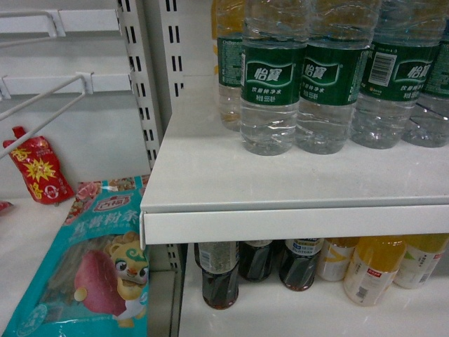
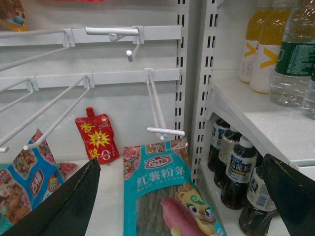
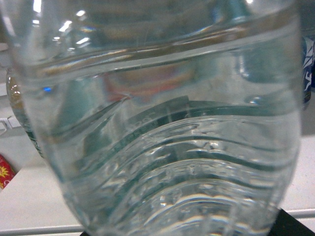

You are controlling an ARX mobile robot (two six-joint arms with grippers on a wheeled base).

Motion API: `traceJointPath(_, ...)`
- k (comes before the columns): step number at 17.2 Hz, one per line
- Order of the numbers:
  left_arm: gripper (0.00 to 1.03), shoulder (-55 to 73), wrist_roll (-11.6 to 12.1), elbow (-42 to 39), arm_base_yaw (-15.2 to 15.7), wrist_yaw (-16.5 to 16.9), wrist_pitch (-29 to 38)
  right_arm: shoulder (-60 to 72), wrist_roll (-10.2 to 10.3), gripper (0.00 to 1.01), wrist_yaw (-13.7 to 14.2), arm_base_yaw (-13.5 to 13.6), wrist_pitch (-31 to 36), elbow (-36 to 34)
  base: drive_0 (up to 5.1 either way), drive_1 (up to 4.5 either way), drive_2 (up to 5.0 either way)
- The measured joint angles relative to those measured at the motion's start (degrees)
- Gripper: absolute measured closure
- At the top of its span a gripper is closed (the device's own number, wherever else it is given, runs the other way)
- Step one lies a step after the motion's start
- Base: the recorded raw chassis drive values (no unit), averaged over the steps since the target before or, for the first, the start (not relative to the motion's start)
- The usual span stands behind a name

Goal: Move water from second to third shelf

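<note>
We see the clear ribbed plastic bottle of water [image 3: 157, 123] filling nearly the whole right wrist view, very close to the lens, with white shelf board showing behind it on both sides. In the head view, a row of such green-labelled water bottles [image 1: 270, 77] stands upright toward the back of the white metal shelf [image 1: 280, 182], well back from its front edge; we cannot tell which of them is the near one. Of the right gripper only a dark corner [image 3: 290, 223] shows under the bottle, so we cannot tell how its fingers stand. The left gripper [image 2: 180, 164] hangs in front of the neighbouring bay, its two dark fingers [image 2: 74, 201] spread wide and holding nothing. Below it lies a teal sweet-potato noodle packet [image 2: 157, 187], with a red spouted pouch [image 2: 97, 137] leaning on the back wall. Dark drink bottles [image 1: 219, 277] and yellow juice bottles [image 1: 372, 270] stand on the shelf beneath.
</note>
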Motion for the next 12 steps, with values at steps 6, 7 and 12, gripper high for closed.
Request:
traceJointPath(6, 0.05, 0.0, 0.0, 0.0, 0.0, 0.0, 0.0, 7.9, -2.2, 0.61, -0.3, 7.6, -4.3, 6.1, 0.0, 0.0, 0.0)
traceJointPath(7, 0.05, 0.0, 0.0, 0.0, 0.0, 0.0, 0.0, 10.5, -2.8, 0.61, 0.5, 8.6, -4.4, 6.3, 0.0, 0.0, 0.0)
traceJointPath(12, 0.05, 0.0, 0.0, 0.0, 0.0, 0.0, 0.0, 21.7, -2.6, 0.61, 4.4, 11.4, 0.0, 9.9, 0.0, 0.0, 0.0)
